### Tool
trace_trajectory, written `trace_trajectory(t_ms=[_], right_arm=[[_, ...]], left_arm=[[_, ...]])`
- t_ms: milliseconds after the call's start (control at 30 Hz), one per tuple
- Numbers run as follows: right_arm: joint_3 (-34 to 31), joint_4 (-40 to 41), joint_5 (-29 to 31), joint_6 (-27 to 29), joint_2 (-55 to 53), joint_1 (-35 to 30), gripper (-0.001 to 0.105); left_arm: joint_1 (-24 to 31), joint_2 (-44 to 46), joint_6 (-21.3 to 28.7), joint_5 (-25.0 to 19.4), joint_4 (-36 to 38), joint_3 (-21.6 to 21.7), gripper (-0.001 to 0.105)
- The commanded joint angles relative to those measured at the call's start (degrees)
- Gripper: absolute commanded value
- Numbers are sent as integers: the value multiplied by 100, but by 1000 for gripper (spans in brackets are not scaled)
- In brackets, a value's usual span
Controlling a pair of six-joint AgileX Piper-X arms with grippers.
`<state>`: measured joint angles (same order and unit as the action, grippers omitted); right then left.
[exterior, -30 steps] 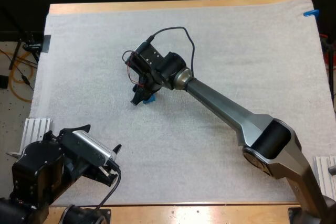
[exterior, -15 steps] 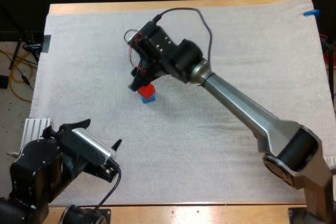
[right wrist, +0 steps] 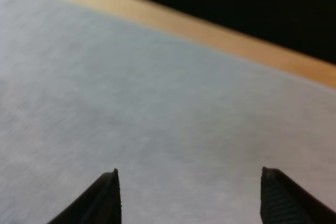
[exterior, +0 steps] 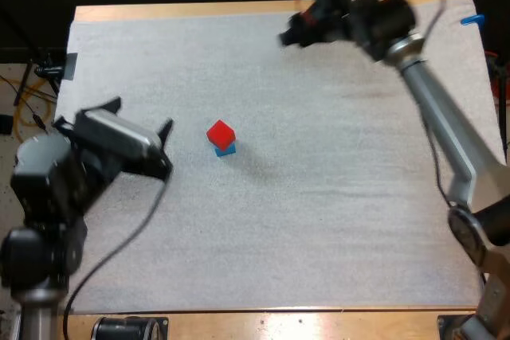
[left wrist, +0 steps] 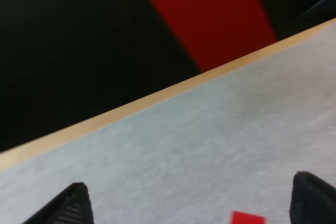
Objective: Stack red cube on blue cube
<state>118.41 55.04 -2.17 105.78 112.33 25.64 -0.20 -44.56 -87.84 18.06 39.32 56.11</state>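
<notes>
The wooden table (exterior: 199, 9) carries the white mat (exterior: 319, 212), which covers nearly all of its top. The right arm (exterior: 446, 133) reaches high and far across the mat, and the left arm (exterior: 48, 189) stands over the mat's near left part.

The right gripper (exterior: 288, 37) hangs above the mat's far side, close to the table's far edge. In the right wrist view its fingers (right wrist: 107, 198) stand wide apart with nothing but bare mat between them. The left gripper (exterior: 142, 115) is likewise released, its fingers (left wrist: 73, 205) spread wide and clear of any thing.

The red cube (exterior: 221, 133) sits on top of the blue cube (exterior: 227, 150), touching it, slightly turned against it. The stack stands on the mat just ahead of the left gripper's fingertips and apart from them, and well apart from the right gripper. In the left wrist view the red cube (left wrist: 247, 217) shows ahead between the spread fingers.
</notes>
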Motion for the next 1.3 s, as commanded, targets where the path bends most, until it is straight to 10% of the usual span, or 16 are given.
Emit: trace_trajectory(t_ms=[0,567,933,1267], right_arm=[[-17,-75,-24,-17,-219,-142,56],[-3711,-1585,73,41,-3312,-1998,56],[-5727,-1866,292,78,-5642,-2108,56],[-7423,-2018,362,66,-7857,-2096,56]], left_arm=[[244,-92,-84,205,-212,6,74],[573,-258,-66,224,-456,6,74],[573,29,7,224,1,-12,74],[302,1625,44,224,13,-933,74]])
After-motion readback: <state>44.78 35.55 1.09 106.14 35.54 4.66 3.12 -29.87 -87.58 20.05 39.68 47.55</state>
